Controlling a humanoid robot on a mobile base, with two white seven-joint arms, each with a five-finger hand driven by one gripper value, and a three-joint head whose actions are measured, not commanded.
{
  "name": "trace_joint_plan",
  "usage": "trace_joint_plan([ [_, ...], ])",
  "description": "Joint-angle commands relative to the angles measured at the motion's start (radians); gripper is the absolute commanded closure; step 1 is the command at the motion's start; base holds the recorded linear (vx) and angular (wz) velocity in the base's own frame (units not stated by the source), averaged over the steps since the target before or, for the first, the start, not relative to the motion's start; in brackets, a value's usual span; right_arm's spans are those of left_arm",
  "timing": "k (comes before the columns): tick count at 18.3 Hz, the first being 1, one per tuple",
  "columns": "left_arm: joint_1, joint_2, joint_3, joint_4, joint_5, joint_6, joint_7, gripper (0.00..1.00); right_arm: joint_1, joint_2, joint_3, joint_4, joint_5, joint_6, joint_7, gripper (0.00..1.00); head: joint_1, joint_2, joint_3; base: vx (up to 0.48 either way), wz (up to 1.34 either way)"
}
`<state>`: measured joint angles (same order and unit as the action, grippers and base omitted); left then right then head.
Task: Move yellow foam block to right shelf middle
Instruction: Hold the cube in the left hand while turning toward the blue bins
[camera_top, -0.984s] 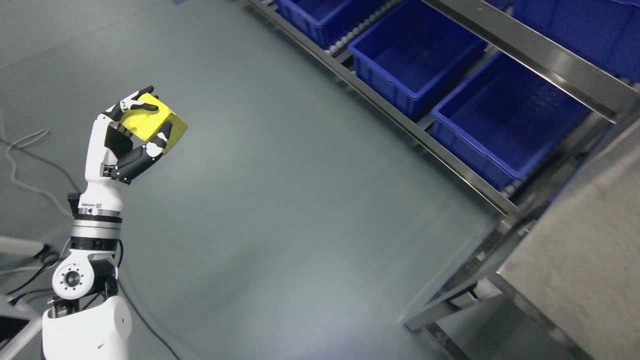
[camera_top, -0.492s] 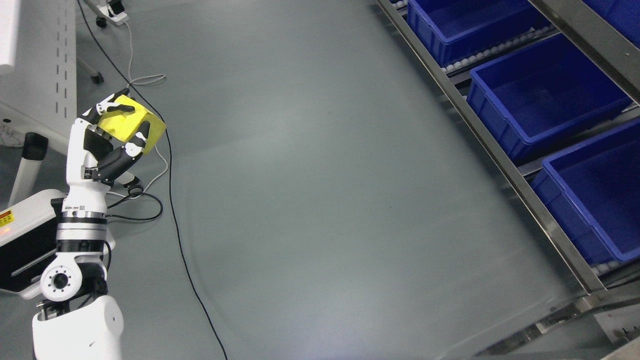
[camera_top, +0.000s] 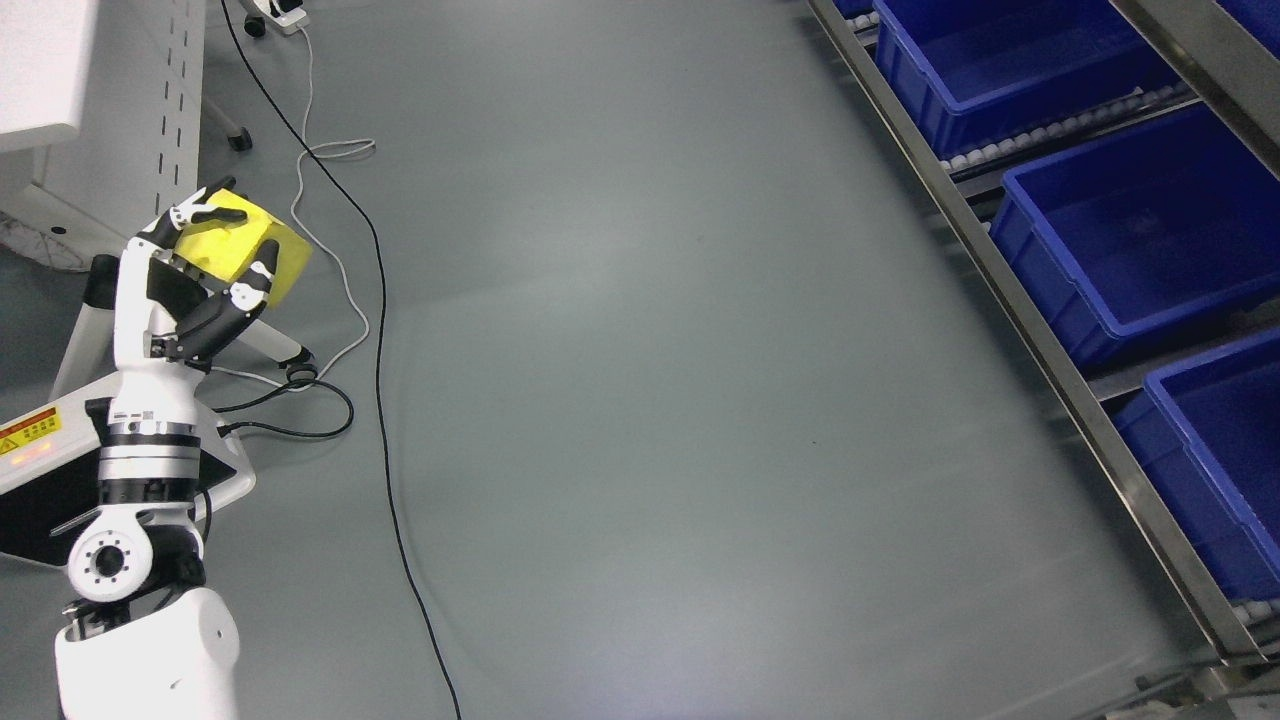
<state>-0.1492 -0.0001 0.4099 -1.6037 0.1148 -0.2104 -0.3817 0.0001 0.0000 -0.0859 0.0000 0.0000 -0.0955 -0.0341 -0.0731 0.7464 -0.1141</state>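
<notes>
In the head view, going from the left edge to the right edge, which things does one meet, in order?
White cabinet → left hand holding the yellow foam block → black cable on the floor → bare grey floor → metal shelf rail → blue bins.

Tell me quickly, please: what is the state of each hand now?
Left hand: closed, holding the yellow foam block.
Right hand: not in view.
</notes>
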Motion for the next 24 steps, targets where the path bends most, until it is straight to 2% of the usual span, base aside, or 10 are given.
trace_joint_plan([
  [1,-0.003,0.018,0.02,0.013,0.0,0.002,0.0,1.0,0.001,-0.017,0.0,-0.017,0.003,0.0,0.0,0.0,0.0,0.0,0.0,0.163,0.16],
  [8,-0.007,0.018,0.015,0.01,0.002,0.003,-0.002,1.0,0.001,-0.017,0.0,-0.017,0.003,0.0,0.0,0.0,0.0,0.0,0.0,0.242,0.1],
  [13,-0.079,0.018,0.007,0.019,0.0,0.011,-0.008,1.0,0.001,-0.017,0.0,-0.017,0.003,0.0,0.0,0.0,0.0,0.0,0.0,0.375,-0.06],
  [24,-0.084,0.018,-0.013,0.021,-0.003,0.012,-0.009,1.0,0.001,-0.017,0.0,-0.017,0.003,0.0,0.0,0.0,0.0,0.0,0.0,0.558,-0.29],
])
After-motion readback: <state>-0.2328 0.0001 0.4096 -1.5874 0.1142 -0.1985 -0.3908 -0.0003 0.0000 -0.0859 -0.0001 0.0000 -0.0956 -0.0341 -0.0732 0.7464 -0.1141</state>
